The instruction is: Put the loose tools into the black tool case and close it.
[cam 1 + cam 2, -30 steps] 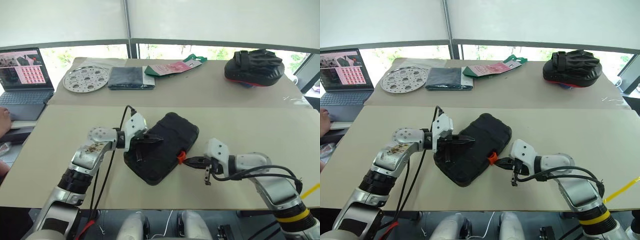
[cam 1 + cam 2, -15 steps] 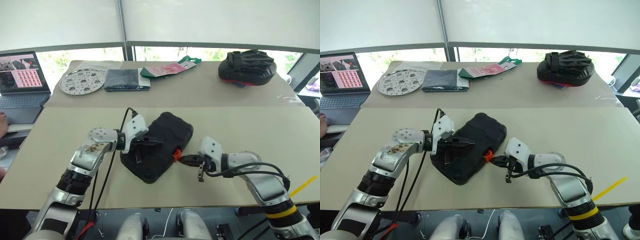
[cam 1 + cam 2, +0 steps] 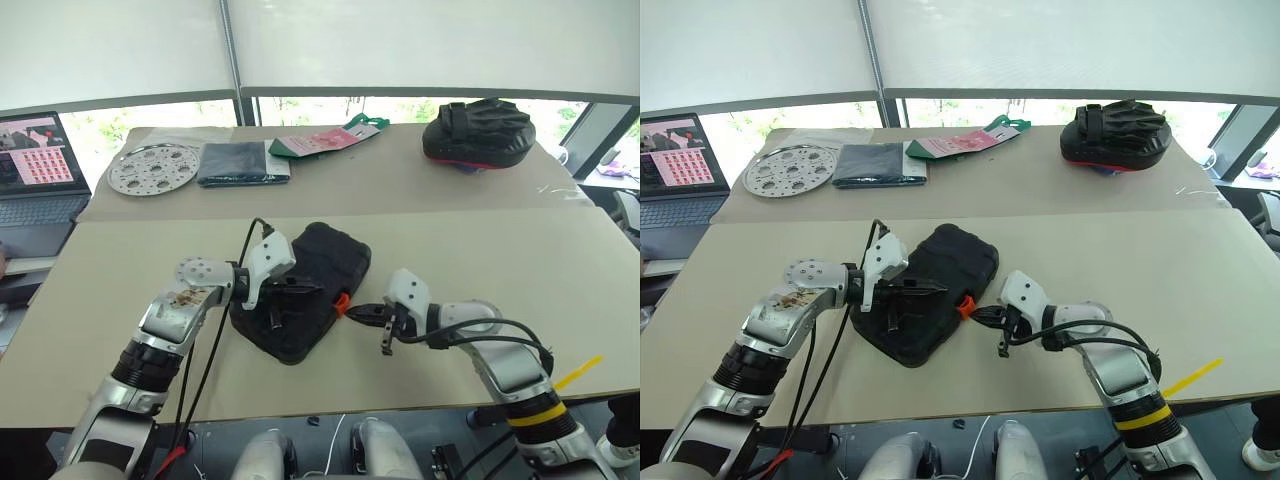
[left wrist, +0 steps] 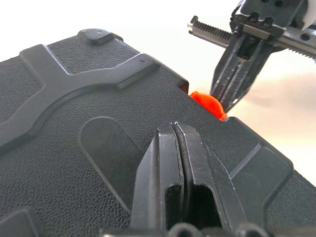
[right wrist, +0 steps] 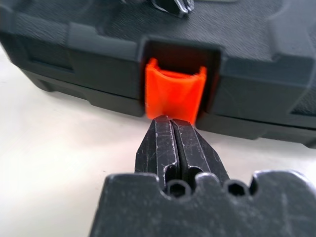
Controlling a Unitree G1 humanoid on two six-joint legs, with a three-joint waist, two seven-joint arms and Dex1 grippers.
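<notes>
1. Beige tabletop (image 3: 120,280) carries the shut black tool case (image 3: 320,265) near the front edge; latching looks like the step in hand.
2. Left gripper (image 4: 174,129), fingers clenched empty, rests on the lid.
3. Right gripper (image 5: 170,123), clenched empty, touches the orange latch (image 5: 175,93); next, press it home.
4. Farther back lie a perforated disc (image 3: 150,170), folded cloth (image 3: 243,163) and padded mitt (image 3: 477,132), none obstructing.

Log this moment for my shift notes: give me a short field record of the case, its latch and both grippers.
case: black tool case lies on the front table, lid down
latch: orange latch on the case's front edge, sticking out
left gripper: left gripper shut, fingertips resting on the lid
right gripper: right gripper shut, tips at the latch
loose tools: not visible on the table
behind: black padded mitt, perforated metal disc
</notes>
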